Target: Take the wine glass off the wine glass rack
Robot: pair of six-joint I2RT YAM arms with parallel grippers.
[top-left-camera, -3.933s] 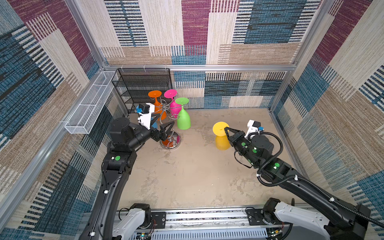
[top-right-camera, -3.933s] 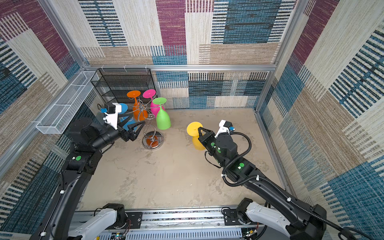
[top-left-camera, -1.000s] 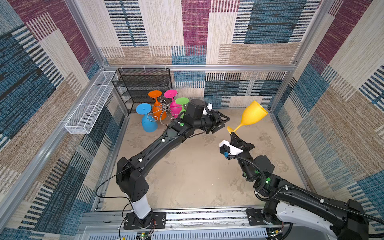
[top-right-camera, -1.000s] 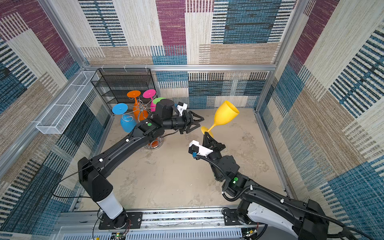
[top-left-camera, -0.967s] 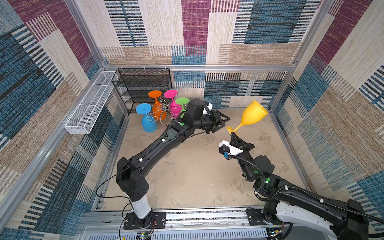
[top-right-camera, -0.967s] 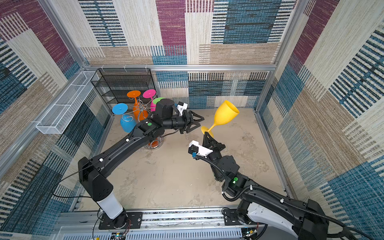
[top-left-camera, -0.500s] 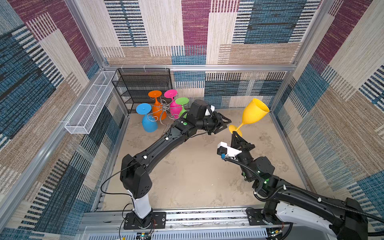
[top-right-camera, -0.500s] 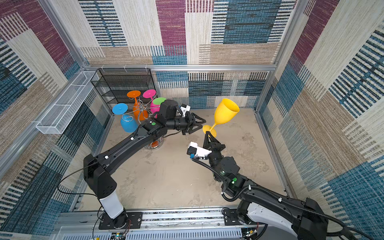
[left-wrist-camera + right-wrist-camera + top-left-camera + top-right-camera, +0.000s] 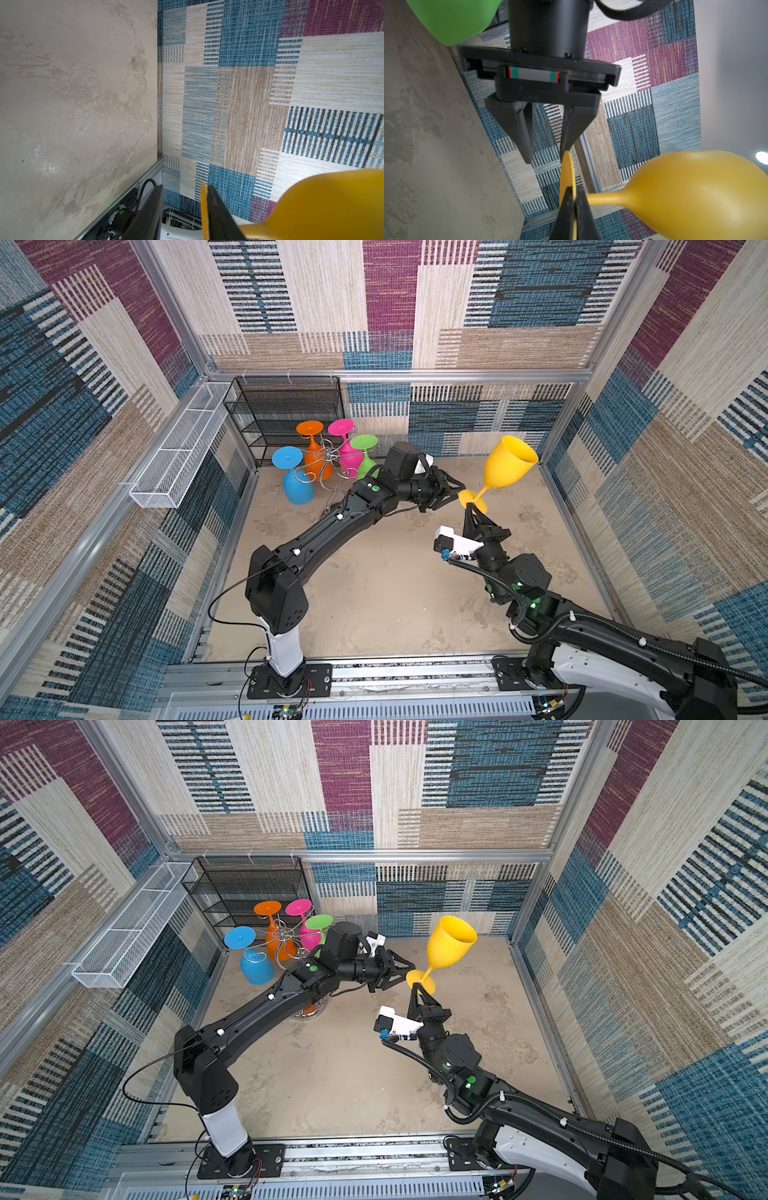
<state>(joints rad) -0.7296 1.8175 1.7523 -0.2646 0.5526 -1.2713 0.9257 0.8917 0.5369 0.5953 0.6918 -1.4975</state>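
Note:
A yellow wine glass (image 9: 509,466) (image 9: 451,944) is held upright in the air right of centre, away from the chrome wine glass rack (image 9: 328,456) (image 9: 282,936) at the back left. My right gripper (image 9: 470,509) (image 9: 573,188) is shut on the rim of its round foot (image 9: 566,170) from below. My left gripper (image 9: 455,497) (image 9: 185,189) reaches across from the left and stands open astride the same foot (image 9: 204,207), one finger against the disc. Orange, pink and green glasses hang upside down on the rack.
A blue upside-down glass (image 9: 297,485) sits at the rack's left arm. A black mesh shelf unit (image 9: 291,406) stands behind the rack. A long white mesh basket (image 9: 178,464) hangs on the left wall. The green glass (image 9: 452,18) shows behind my left wrist.
My left gripper has moved right onto the yellow glass's foot and its jaws have narrowed. My right gripper has turned the glass upright and kept its hold.

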